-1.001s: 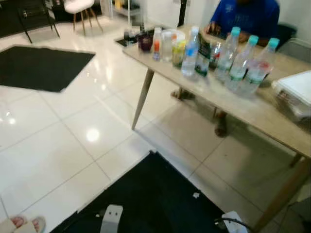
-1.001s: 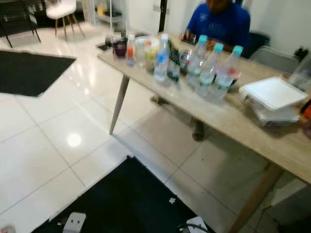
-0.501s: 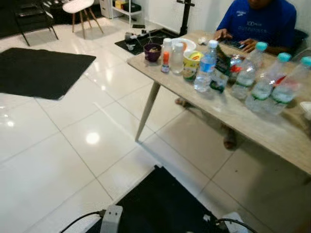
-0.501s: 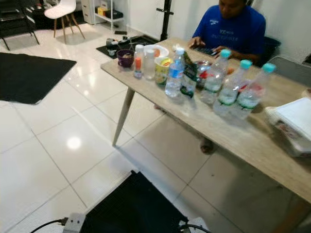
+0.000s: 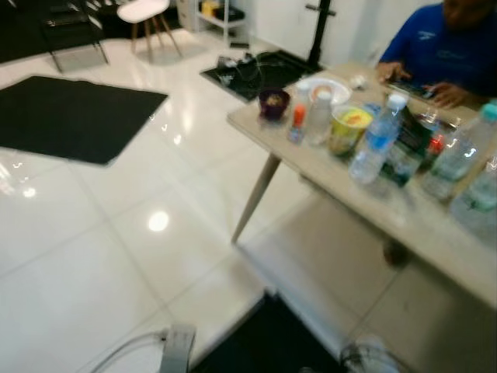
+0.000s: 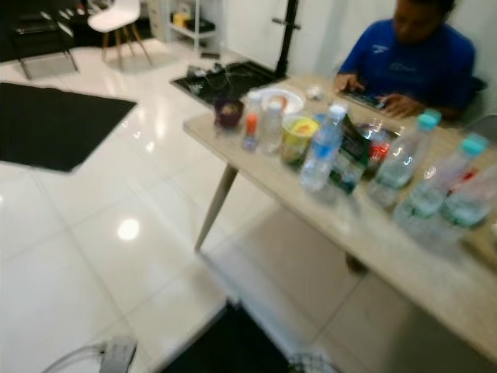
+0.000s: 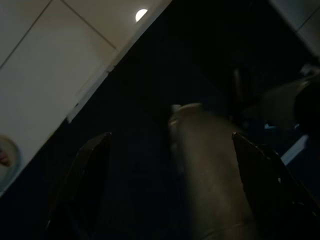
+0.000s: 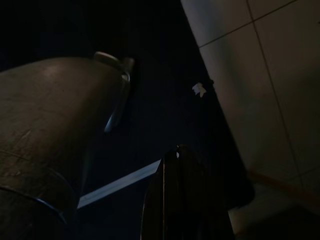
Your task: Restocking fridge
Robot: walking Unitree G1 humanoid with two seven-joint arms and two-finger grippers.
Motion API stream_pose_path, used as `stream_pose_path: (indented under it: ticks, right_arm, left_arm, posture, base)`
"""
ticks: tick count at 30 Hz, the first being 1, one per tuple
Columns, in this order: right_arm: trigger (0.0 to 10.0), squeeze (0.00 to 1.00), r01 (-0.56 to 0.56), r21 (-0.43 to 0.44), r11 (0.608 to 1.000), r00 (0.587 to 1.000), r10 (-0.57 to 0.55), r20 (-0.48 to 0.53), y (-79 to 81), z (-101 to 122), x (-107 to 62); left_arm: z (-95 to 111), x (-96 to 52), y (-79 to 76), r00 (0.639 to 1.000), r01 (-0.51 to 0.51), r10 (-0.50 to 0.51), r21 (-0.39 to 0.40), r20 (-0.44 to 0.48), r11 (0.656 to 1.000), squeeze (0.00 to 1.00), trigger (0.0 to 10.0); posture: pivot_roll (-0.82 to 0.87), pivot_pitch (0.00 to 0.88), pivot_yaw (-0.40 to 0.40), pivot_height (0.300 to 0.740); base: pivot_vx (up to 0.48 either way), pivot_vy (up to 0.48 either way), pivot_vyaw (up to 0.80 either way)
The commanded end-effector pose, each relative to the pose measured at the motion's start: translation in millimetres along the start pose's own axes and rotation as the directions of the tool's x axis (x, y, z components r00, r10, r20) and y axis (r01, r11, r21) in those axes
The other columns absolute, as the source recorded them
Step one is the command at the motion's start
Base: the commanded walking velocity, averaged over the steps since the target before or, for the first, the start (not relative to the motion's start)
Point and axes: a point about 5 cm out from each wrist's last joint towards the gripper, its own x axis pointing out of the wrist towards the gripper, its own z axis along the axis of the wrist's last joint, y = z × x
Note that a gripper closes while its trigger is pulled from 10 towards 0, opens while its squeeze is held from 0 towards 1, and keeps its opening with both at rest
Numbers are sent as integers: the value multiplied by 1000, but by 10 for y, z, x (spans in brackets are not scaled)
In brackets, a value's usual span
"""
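Ahead of you, a wooden table [image 6: 404, 256] carries water bottles [image 6: 321, 159], a yellow cup [image 6: 295, 138] and a purple bowl [image 6: 228, 113]; a person in blue [image 6: 411, 58] sits behind it. A black mat [image 6: 54, 124] lies on the white tiles. The left gripper [image 7: 170, 200] hangs spread open; I cannot tell about the right gripper [image 8: 182, 200] (too dark).

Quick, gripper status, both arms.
Left gripper: open, holding nothing, hanging over the dark mat.
Right gripper: cannot be told; too dark to read its fingers.
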Motion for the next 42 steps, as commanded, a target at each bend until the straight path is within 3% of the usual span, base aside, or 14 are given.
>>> stream_pose_path:
  ticks: [1, 13, 23, 33, 42]
  right_arm:
    - [10000, 0, -1, 13, 1000, 1000, 2, -30, 18, -84, -10]
    - [10000, 0, -1, 12, 1000, 1000, 1, -29, 25, -79, -8]
    - [10000, 0, 1, 11, 1000, 1000, 0, -29, 23, -80, -9]
    - [10000, 0, 2, 2, 1000, 1000, -2, -30, 9, -83, -11]
    - [10000, 0, -6, -12, 1000, 999, 5, -40, 10, -105, -15]
  left_arm:
    - [-110, -12, -38, 1000, 10, -11, -28, -29, 1000, 0, 10000]
    - [-111, -10, -47, 999, 19, -19, -22, -34, 1000, 0, 10000]
    - [-123, -9, -75, 999, 38, -40, -46, -34, 998, 0, 10000]
    - [-109, -11, -48, 999, 26, -27, -39, -31, 999, 0, 10000]
    - [-124, -17, -32, 999, 22, -23, -25, -36, 999, 0, 10000]
  posture:
    - [-28, 54, -41, 740]
    - [-30, 54, -40, 740]
    - [-32, 53, -41, 740]
    - [-32, 51, -40, 740]
    - [-31, 36, -38, 740]
  base:
    - [0, 0, 0]
    - [0, 0, 0]
    - [101, -354, 0]
    - [0, 0, 0]
    - [0, 0, -763]
